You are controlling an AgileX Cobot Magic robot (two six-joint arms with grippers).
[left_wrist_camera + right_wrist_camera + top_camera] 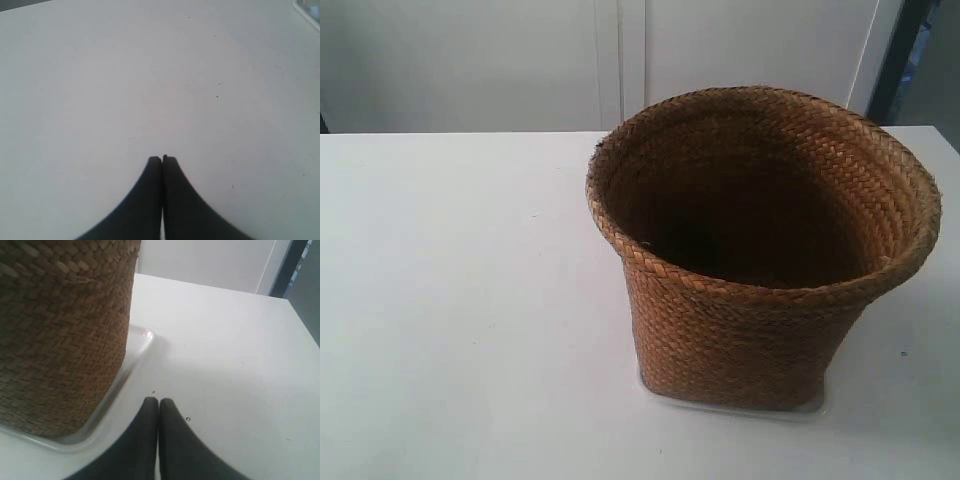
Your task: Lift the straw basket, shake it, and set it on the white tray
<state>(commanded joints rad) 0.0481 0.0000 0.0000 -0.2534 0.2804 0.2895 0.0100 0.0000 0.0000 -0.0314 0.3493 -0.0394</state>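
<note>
Straw basket (740,340) sits upright on the white tray (812,404), in the right half of the desk (460,300) as the exterior view shows it. Mouth faces the camera, inside is dark. The braided rim flares well past the tray, so only a thin strip of tray rim shows under the base on the near side.

Right wrist view: basket base sits inside the tray's low raised rim, woven wall close to that rim, one rounded tray corner bare beside it.

Right claw (159,401): both dark fingers pressed together, pinching nothing. It rests on bare desk just beside the tray's edge, touching neither tray nor basket.

Left claw (162,159): fingers also pressed together, pinching nothing, with plain white desk beneath it.

A few dark specks (188,418) on the desk near the right claw. White panelled wall (470,60) behind the desk.
</note>
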